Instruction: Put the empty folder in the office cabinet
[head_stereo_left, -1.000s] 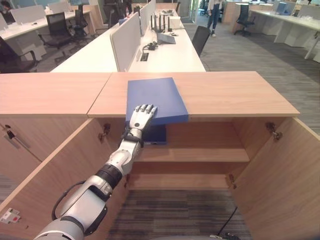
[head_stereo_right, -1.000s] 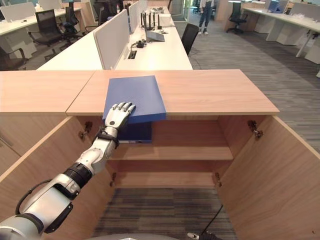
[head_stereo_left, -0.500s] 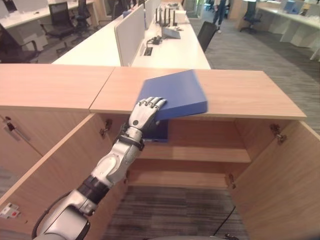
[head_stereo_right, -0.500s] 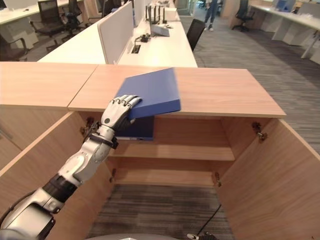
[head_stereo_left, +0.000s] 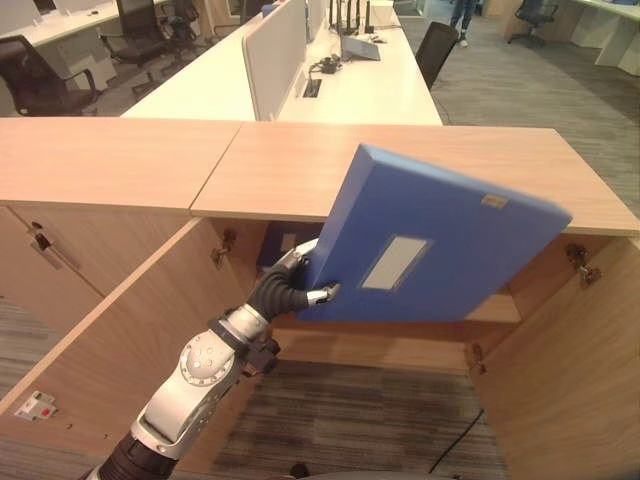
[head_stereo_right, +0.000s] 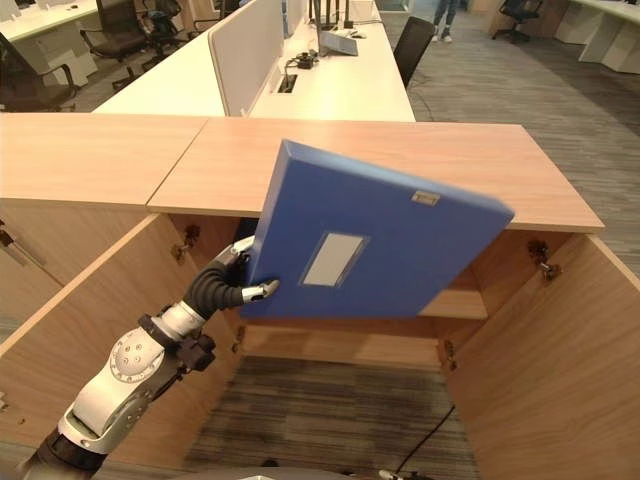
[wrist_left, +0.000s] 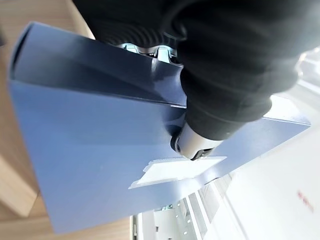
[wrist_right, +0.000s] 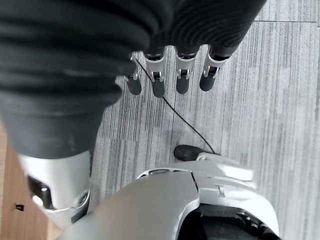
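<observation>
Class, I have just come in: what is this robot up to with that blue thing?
The robot's left hand grips a blue folder by its lower corner and holds it tilted in the air in front of the open wooden office cabinet. The folder is off the cabinet top and not yet on a shelf. Its right hand hangs over the carpet, fingers relaxed and holding nothing.

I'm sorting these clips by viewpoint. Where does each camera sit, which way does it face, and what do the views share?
Left eye view: on the head, looking down at the open office cabinet; left hand grips the blue folder.
Right eye view: beside it, same scene.
Left wrist view: along the left hand, thumb on the folder.
Right wrist view: along the relaxed right hand, facing carpet.
Shared: the folder appears in three views.
</observation>
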